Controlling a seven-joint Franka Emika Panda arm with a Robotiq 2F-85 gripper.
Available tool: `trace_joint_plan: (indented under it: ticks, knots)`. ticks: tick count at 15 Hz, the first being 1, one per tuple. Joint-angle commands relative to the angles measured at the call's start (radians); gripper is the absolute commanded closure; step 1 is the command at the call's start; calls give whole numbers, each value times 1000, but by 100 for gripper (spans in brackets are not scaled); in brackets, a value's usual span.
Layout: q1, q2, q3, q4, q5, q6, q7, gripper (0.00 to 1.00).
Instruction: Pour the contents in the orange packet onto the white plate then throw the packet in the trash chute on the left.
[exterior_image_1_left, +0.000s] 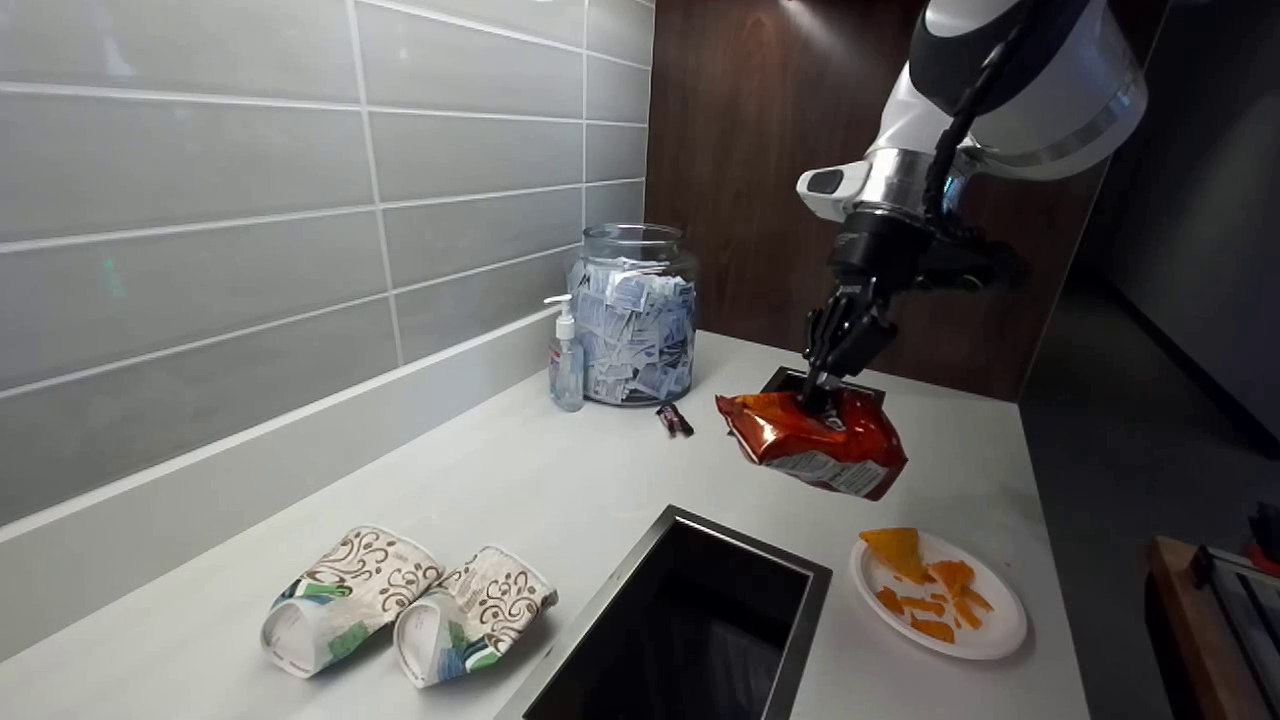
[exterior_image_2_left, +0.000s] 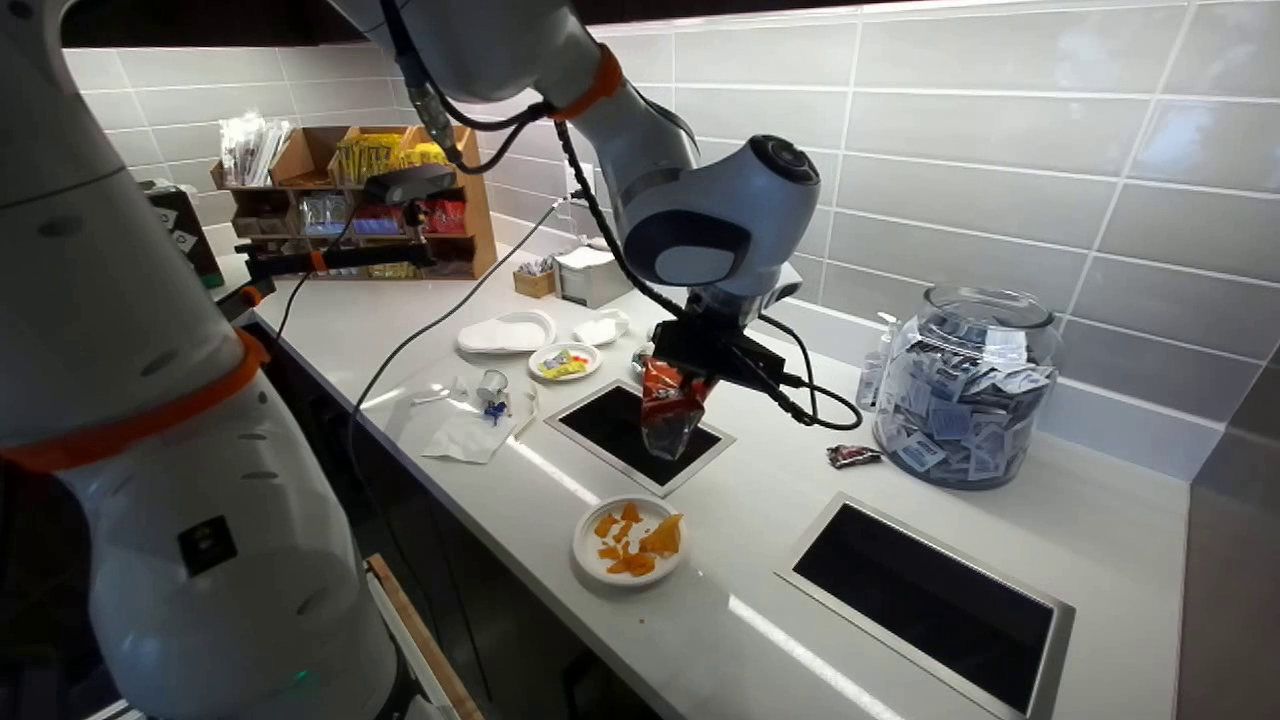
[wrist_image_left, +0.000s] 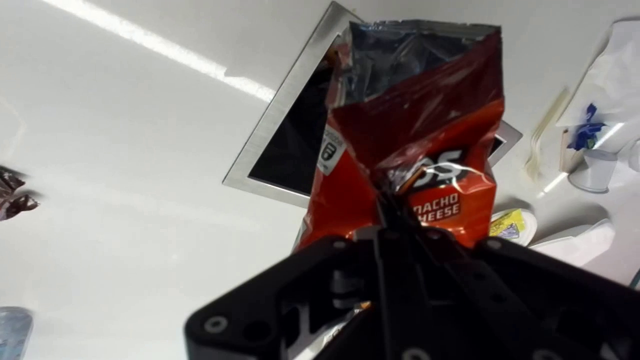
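My gripper (exterior_image_1_left: 822, 392) is shut on the orange packet (exterior_image_1_left: 815, 440) and holds it in the air above the counter. In the wrist view the gripper (wrist_image_left: 392, 215) pinches the crinkled packet (wrist_image_left: 420, 150) at its middle; its silvery lining shows at the far end. In an exterior view the packet (exterior_image_2_left: 668, 400) hangs in front of the left chute (exterior_image_2_left: 715, 460); I cannot tell whether it is directly above. That chute (exterior_image_1_left: 650, 560) also shows in the other picture. The contents (exterior_image_1_left: 950, 575) lie in pieces on the white plate (exterior_image_1_left: 985, 655) near the counter's front edge.
A second dark chute (exterior_image_2_left: 920, 610) lies to the right. A glass jar (exterior_image_1_left: 635, 330) and a pump bottle (exterior_image_1_left: 566, 365) stand by the tiled wall, with a small wrapper (exterior_image_1_left: 673, 420) near them. Two paper cups (exterior_image_1_left: 350, 600) lie tipped. More plates (exterior_image_2_left: 510, 335) and a napkin (exterior_image_2_left: 475, 440) lie further left.
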Motion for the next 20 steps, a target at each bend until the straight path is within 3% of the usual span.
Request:
trace_joint_plan:
  ticks: [1,10,20]
  knots:
    - [45,-6,9,-7,-50,-32,58,100]
    - [139,87,66,61,-28,-69,-4,100]
    - [137,239,113,216,-39,-52,-103,100]
